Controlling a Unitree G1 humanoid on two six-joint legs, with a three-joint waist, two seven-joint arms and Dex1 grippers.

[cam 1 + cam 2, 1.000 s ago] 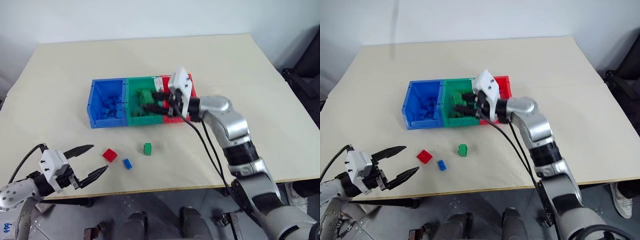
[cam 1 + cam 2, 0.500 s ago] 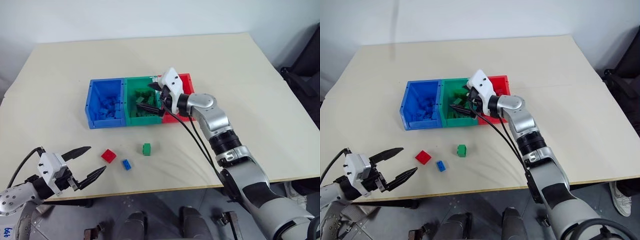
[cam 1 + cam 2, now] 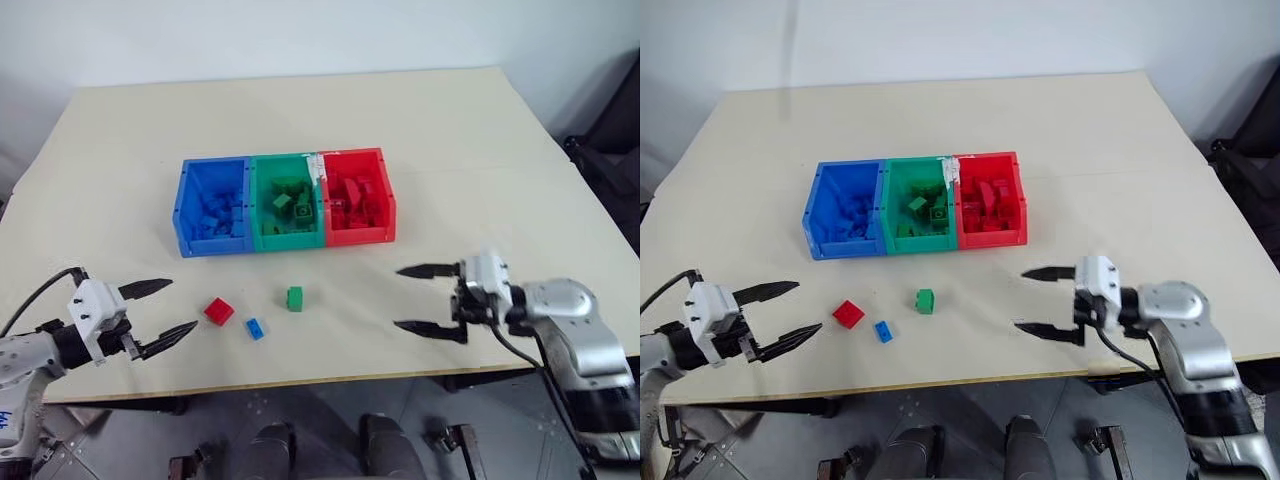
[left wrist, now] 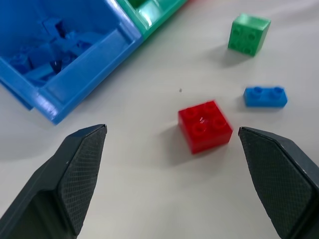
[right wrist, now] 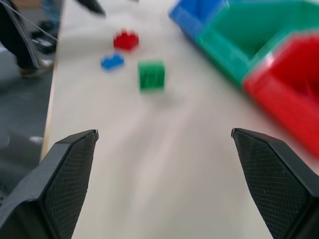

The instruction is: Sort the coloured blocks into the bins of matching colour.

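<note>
Three loose blocks on the table in front of the bins: red block, blue block, green block. Nothing between them and either gripper. Left gripper wide open, empty, just beside the red one. Right gripper wide open, empty, near the front edge, well apart from the blocks.

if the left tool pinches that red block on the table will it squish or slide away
The red block looks like hard moulded plastic with studs, so it should probably stay rigid. It sits flat and squat on the table, so unlikely to roll or tip. Its smooth sides might slip if pinched off-centre.
</note>
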